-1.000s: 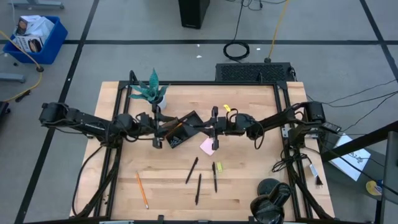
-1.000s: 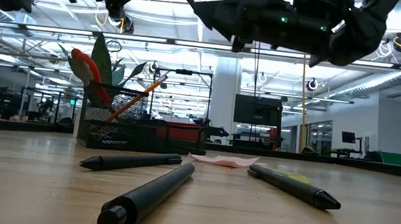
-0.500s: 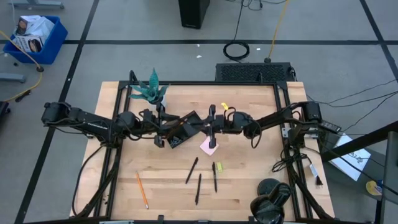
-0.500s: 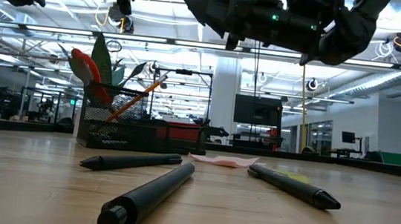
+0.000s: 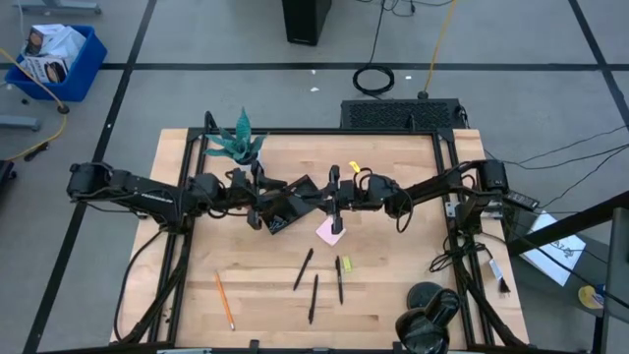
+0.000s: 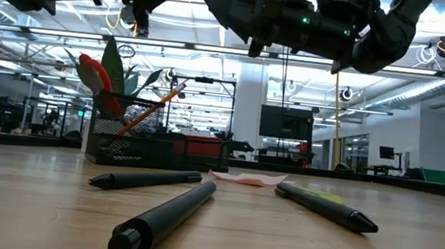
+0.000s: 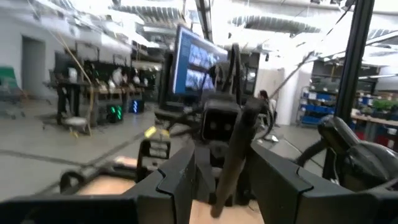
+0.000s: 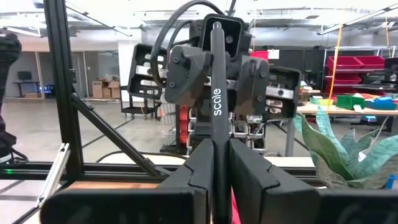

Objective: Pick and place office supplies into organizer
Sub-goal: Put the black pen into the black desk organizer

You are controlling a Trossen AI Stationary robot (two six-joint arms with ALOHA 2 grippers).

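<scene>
My right gripper point(image 8: 214, 146) point(image 5: 325, 200) is shut on a slim black pen point(image 8: 215, 93) high above the table's middle. Facing it, my left gripper point(image 7: 227, 171) point(image 5: 272, 203) is open, with a finger on each side of the pen's free end point(image 7: 231, 155). I cannot tell whether they touch it. Just below them the black mesh organizer point(image 6: 133, 144) point(image 5: 285, 211) holds red-handled scissors point(image 6: 91, 73) and an orange pencil point(image 6: 154, 105). On the table lie the pink sticky pad point(image 5: 329, 231), three black pens point(image 5: 304, 268) point(image 5: 314, 298) point(image 5: 339, 278), an orange pencil point(image 5: 224, 301) and a yellow-green bit point(image 5: 346, 264). My right gripper pinches the pen's shaft point(image 8: 216, 134) between its two fingers. It comes level from the table's right, and the pen runs on past the fingertips toward my left gripper. The pen is lifted clear of the table, above the organizer.
A potted green plant point(image 5: 236, 145) stands just beyond the organizer, toward the table's far left. A small yellow item point(image 5: 358, 170) is attached to my right arm. The near half of the wooden table point(image 5: 256, 324) carries the loose pens and the pencil.
My left gripper has moved toward the table's right, closing in on the pen's free end. My right gripper has shifted slightly toward the left with the pen. The things on the table have stayed put.
</scene>
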